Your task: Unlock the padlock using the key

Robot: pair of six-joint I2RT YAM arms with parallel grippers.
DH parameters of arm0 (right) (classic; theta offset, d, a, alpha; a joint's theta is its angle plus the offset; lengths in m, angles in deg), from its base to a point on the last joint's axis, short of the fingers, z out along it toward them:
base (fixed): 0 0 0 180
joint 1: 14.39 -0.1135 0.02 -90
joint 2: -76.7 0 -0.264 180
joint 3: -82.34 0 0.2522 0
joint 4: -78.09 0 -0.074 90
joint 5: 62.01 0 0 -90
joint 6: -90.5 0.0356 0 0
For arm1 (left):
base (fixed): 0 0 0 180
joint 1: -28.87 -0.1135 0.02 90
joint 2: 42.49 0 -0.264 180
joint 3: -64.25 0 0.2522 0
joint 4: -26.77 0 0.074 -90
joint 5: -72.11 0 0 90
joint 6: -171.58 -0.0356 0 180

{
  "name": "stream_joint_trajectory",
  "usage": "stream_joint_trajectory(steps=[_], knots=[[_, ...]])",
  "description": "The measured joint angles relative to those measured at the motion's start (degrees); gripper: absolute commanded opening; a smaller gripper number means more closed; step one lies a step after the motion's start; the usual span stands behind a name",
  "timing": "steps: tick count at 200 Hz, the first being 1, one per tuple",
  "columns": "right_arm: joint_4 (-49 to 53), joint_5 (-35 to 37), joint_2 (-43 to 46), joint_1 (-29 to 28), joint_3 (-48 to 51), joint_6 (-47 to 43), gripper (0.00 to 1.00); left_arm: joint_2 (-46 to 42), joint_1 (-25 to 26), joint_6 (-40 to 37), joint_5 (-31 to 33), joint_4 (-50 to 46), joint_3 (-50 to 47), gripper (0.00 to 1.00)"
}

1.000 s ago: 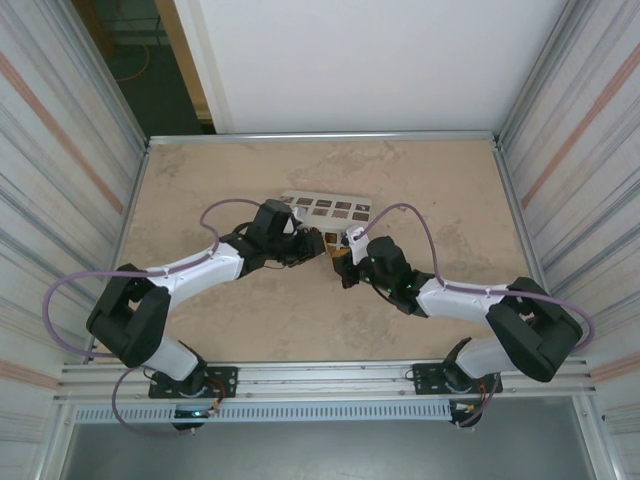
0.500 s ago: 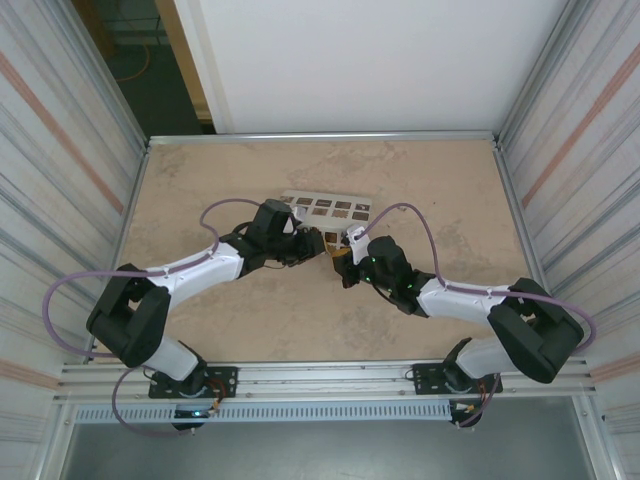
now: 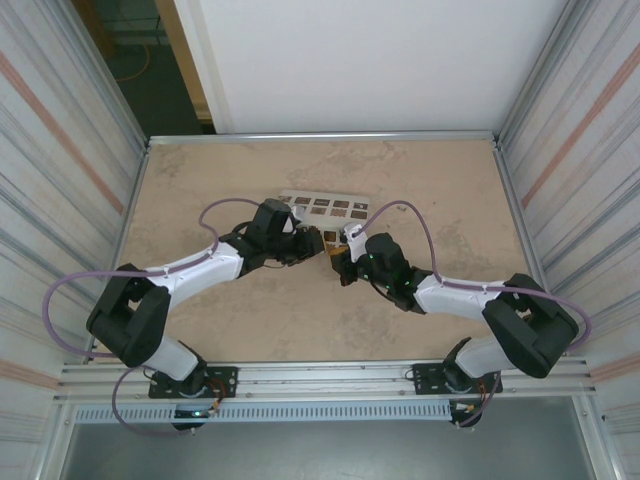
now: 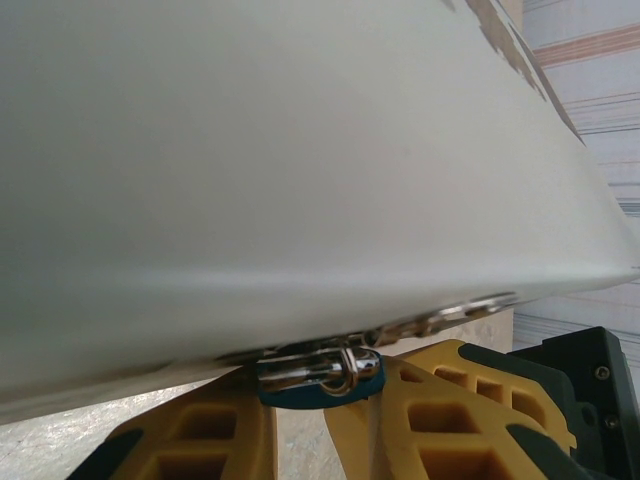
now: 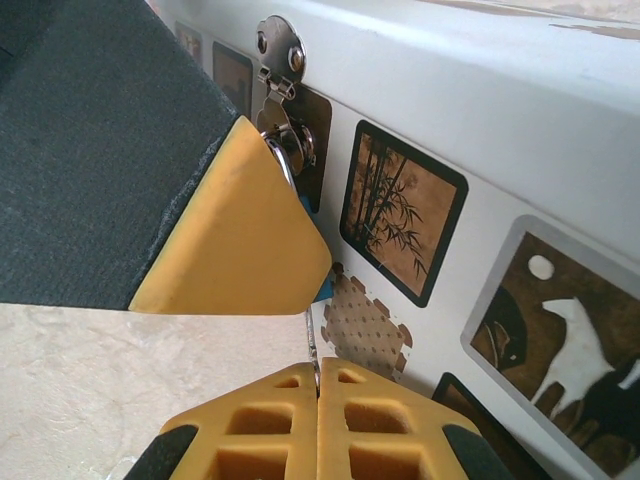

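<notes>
From above, the left gripper (image 3: 316, 246) and the right gripper (image 3: 338, 263) meet just beside the box (image 3: 325, 206). The left wrist view shows the padlock (image 4: 320, 390) clamped in the left gripper. In the right wrist view the key (image 5: 311, 345) is pinched in the right gripper, its tip just under the padlock. Keep it aligned, push gently, then turn.

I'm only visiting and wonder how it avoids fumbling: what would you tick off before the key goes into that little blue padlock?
1. Padlock held: ok, its blue body sits between the left jaws.
2. Key held: ok, a thin silvery sliver pokes out of the shut right jaws.
3. Shackle hanging at the white box's hasp: ok, it sits under the box edge.
4. Key lined up with keyhole: cannot tell, the left finger hides the keyhole.
5. Gap between the two jaws: cannot tell, they sit very close.
</notes>
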Motion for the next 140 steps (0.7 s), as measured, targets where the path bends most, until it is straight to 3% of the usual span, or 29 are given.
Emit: stream_joint_trajectory(steps=[140], knots=[[-1.6, -8.5, -0.3, 4.2, 0.0, 1.8, 0.00, -0.4, 0.0, 1.4, -0.1, 1.9, -0.9, 0.15]])
